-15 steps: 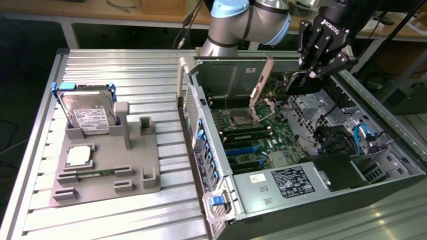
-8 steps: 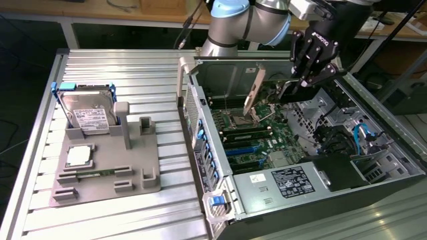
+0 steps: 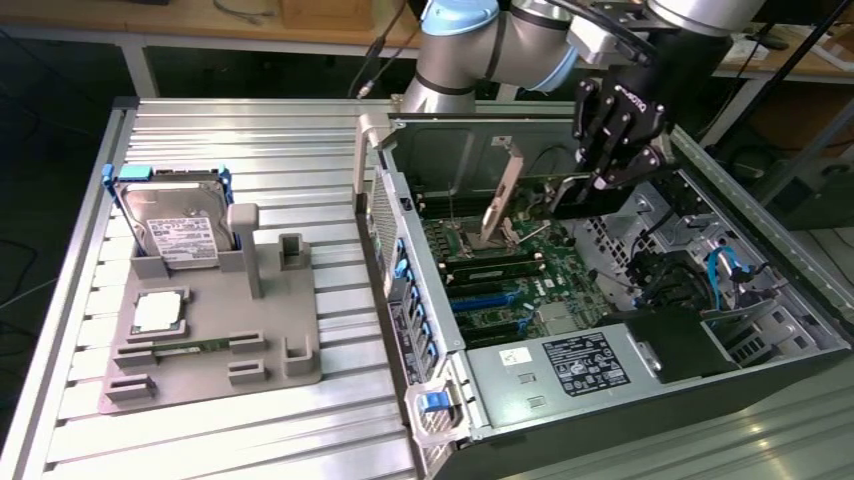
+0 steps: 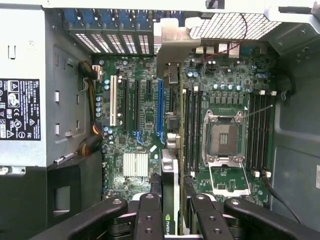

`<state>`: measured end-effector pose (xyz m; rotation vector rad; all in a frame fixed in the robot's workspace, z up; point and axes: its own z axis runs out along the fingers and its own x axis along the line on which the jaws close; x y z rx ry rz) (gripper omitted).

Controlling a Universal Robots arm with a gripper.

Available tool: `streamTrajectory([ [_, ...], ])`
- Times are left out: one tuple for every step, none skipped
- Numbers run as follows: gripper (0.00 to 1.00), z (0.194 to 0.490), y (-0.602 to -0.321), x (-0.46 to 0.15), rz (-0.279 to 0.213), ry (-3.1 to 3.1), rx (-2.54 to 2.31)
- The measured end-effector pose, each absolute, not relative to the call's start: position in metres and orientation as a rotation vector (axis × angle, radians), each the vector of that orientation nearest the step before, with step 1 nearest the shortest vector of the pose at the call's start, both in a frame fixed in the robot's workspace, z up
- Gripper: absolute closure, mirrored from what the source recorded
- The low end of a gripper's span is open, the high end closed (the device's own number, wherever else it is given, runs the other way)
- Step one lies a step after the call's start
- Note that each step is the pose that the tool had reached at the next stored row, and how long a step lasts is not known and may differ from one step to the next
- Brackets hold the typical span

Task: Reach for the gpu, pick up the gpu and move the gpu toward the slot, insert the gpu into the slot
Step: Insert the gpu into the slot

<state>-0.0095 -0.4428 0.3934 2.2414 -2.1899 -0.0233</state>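
At nine o'clock in the exterior view, a grey fixture (image 3: 200, 340) sits on the bench (image 3: 334, 420). Toward two o'clock, the hand (image 3: 603, 185) grips the gpu (image 4: 170, 175), slim, edge-on, silver-bracketed, above the motherboard (image 4: 145, 120) near the blue slot (image 4: 160, 107).

Exterior view position: raised, off the arm (image 3: 467, 50), to one side of the bench (image 3: 267, 440)
Exterior view facing: down at a slant across bench and open computer case (image 3: 384, 215)
Exterior view range: far enough to take in the whole case, plus the grey fixture tray (image 3: 200, 375) at the exterior view's left
Wrist view position: on the wrist, just behind the jaws, black fingers (image 4: 150, 217) in the foreground
Wrist view facing: straight into the case, motherboard (image 4: 145, 115) seen face-on
Wrist view range: close, single board components easy to tell apart
Shared: motherboard (image 3: 514, 270), processor socket (image 4: 222, 140) (image 3: 481, 237), labelled power supply (image 4: 35, 60) (image 3: 534, 385), gpu (image 4: 169, 200) (image 3: 505, 185) clamped edge-on between the jaws
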Motion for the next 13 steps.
streamTrajectory([
  [0.73,0.391,-0.443,-0.010,-0.023,-2.191,2.240],
  [0.73,0.389,-0.443,-0.011,-0.023,-2.192,2.239],
  [0.73,0.387,-0.443,-0.012,-0.023,-2.193,2.238],
  [0.73,0.385,-0.444,-0.013,-0.023,-2.194,2.237],
  [0.73,0.383,-0.444,-0.013,-0.023,-2.195,2.236],
  [0.73,0.380,-0.444,-0.014,-0.023,-2.196,2.235],
  [0.73,0.379,-0.444,-0.015,-0.023,-2.197,2.235],
  [0.73,0.377,-0.444,-0.015,-0.023,-2.197,2.234],
  [0.73,0.376,-0.444,-0.016,-0.023,-2.198,2.234],
  [0.73,0.374,-0.444,-0.016,-0.023,-2.199,2.233],
  [0.73,0.372,-0.444,-0.017,-0.023,-2.199,2.233],
  [0.73,0.371,-0.444,-0.017,-0.023,-2.199,2.232],
  [0.73,0.369,-0.444,-0.018,-0.023,-2.199,2.232],
])
